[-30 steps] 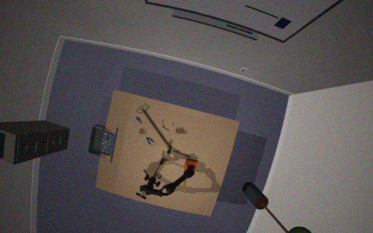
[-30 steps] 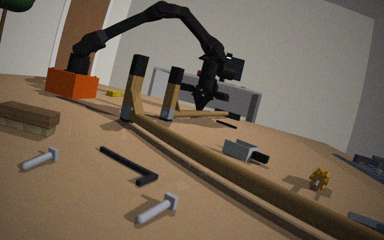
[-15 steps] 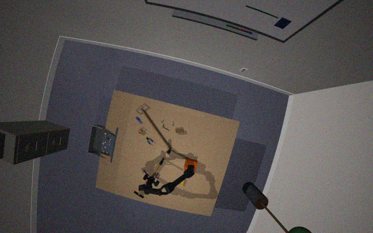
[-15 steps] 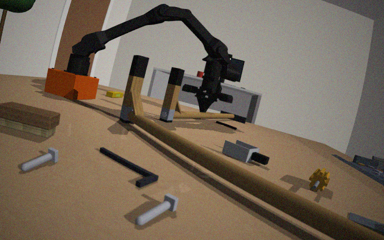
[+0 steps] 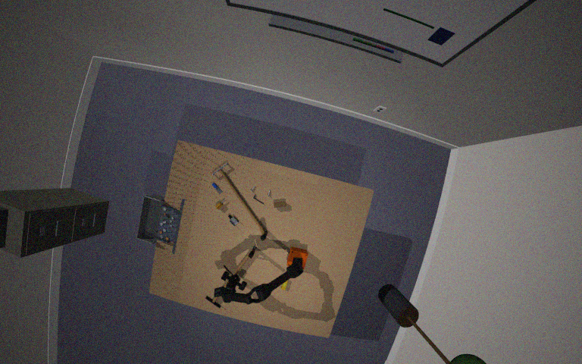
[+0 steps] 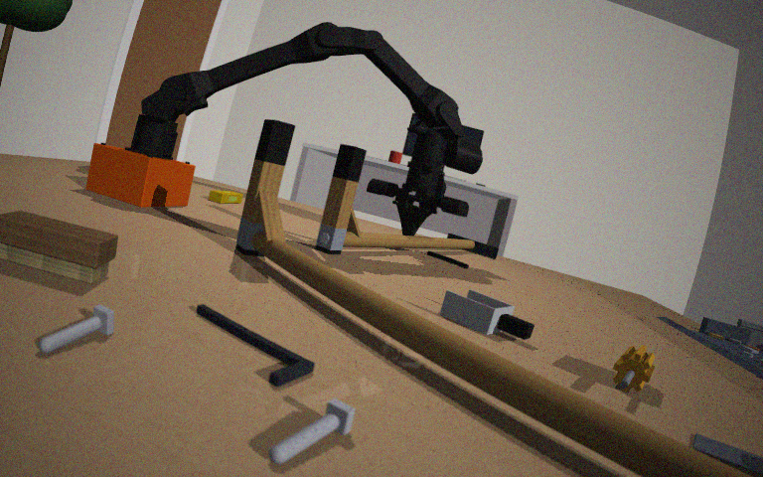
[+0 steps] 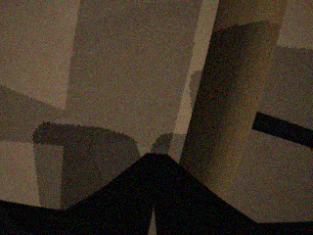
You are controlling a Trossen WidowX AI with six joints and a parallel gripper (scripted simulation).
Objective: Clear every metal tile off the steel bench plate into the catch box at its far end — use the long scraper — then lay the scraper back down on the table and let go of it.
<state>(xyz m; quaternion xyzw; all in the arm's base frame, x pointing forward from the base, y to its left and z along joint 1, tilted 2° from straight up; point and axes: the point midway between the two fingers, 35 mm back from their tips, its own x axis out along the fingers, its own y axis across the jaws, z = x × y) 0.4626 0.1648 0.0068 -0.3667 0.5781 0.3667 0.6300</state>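
Long scraper ungripped, the gripper has its fingers closed together on nothing, just beside the handle of a shorter wooden tool. Farther from the fingertips, the long scraper lies across the table. Beyond its near end sits a yellow gear; well apart from the gripper, small tiles show inside a grey structure at the table's edge, plate and box hard to tell apart.
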